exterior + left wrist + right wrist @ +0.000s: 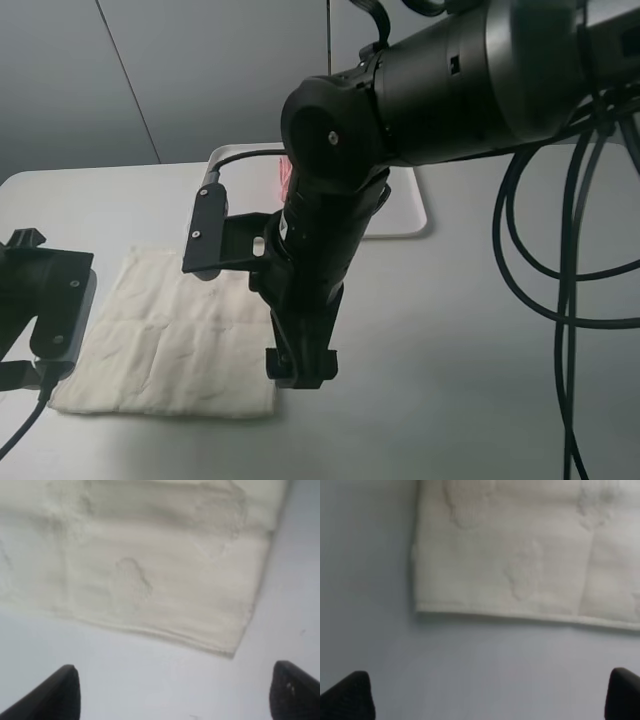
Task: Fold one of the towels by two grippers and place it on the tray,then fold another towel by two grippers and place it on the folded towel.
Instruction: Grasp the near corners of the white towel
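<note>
The cream-white towel (170, 335) lies spread flat on the table at the front left. My right gripper (300, 372) hangs over its near right corner, fingers pointing down; in the right wrist view the gripper (487, 700) is open and empty, just short of the towel's (520, 560) hem. My left gripper (175, 700) is open and empty too, off the towel's (140, 565) near left corner. The white tray (412, 215) sits at the back. A sliver of the pink towel (285, 177) shows on it, mostly hidden behind the right arm.
The right arm (450, 80) crosses the upper part of the exterior high view and hides much of the tray. Its black cables (560, 260) hang at the right. The left arm (45, 300) stands at the table's left edge. Bare grey table (470, 380) lies right of the towel.
</note>
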